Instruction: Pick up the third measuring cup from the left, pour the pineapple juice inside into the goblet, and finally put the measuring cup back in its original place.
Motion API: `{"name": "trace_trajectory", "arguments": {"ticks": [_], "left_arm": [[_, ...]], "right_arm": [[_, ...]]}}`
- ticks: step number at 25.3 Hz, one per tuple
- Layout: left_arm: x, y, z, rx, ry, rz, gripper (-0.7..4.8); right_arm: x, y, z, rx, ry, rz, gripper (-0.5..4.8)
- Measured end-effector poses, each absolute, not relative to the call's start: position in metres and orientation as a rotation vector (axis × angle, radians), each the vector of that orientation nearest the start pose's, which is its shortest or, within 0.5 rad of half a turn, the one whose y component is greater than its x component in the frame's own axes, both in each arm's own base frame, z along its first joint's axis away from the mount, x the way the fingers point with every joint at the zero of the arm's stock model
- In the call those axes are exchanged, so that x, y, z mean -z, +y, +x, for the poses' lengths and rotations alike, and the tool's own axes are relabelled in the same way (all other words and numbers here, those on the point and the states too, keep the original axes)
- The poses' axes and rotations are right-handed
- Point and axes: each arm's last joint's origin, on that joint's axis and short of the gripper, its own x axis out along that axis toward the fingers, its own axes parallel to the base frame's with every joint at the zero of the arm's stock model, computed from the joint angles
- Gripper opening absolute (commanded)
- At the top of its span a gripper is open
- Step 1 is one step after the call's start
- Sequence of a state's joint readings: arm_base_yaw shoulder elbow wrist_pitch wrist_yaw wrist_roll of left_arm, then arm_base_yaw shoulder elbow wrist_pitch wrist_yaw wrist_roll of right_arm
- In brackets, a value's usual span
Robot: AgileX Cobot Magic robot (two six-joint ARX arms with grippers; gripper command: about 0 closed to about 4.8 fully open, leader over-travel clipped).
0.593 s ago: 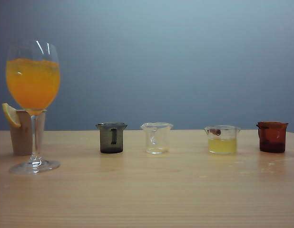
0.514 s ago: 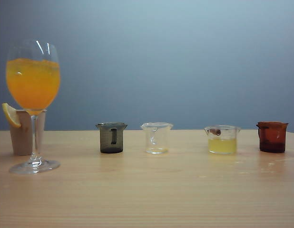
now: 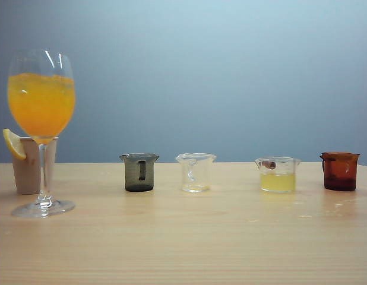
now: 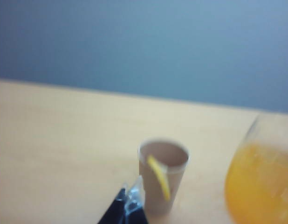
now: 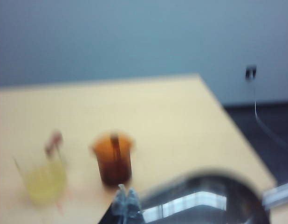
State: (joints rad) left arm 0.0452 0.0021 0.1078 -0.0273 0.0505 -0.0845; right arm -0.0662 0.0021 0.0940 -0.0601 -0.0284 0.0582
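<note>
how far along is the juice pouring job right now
Nothing looks done yet. The third measuring cup stands on the table with its pineapple juice inside, and the goblet holds only orange drink. Nothing is in hand: the right pincer is shut and empty, short of the cups; the left pincer sits near the goblet. Picking up, pouring and returning all remain.
</note>
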Motion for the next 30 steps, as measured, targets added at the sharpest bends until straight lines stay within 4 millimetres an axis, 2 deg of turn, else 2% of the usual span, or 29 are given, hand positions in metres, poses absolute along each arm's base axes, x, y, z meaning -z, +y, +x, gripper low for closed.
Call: {"name": "trace_trajectory", "arguments": {"ticks": [5, 10, 13, 14, 22, 23, 24, 30], "left_arm": [[-0.234, 0.002, 0.078, 0.025, -0.149, -0.078, -0.04], [-0.267, 0.001, 0.083, 0.042, -0.110, -0.078, -0.04], [-0.285, 0.001, 0.097, 0.079, -0.061, -0.078, -0.04], [-0.294, -0.001, 0.105, 0.108, -0.034, -0.080, -0.04], [-0.334, -0.028, 0.135, 0.308, 0.023, -0.072, -0.04], [-0.343, -0.040, 0.137, 0.385, 0.020, -0.031, -0.04], [-0.350, -0.053, 0.139, 0.455, 0.012, 0.031, -0.04], [-0.351, -0.083, 0.140, 0.594, 0.075, 0.091, -0.05]], "right_arm": [[-0.245, -0.004, 0.077, 0.028, -0.111, 0.054, -0.09], [-0.285, -0.003, 0.088, 0.014, -0.063, 0.093, -0.09], [-0.306, -0.001, 0.099, -0.015, -0.057, 0.103, -0.09], [-0.313, 0.002, 0.109, -0.035, -0.040, 0.106, -0.09], [-0.306, 0.033, 0.148, -0.133, -0.021, 0.180, -0.09], [-0.296, 0.044, 0.154, -0.143, -0.007, 0.180, -0.09], [-0.278, 0.055, 0.161, -0.158, 0.044, 0.166, -0.09], [-0.227, 0.080, 0.178, -0.181, 0.136, 0.137, -0.09]]}}
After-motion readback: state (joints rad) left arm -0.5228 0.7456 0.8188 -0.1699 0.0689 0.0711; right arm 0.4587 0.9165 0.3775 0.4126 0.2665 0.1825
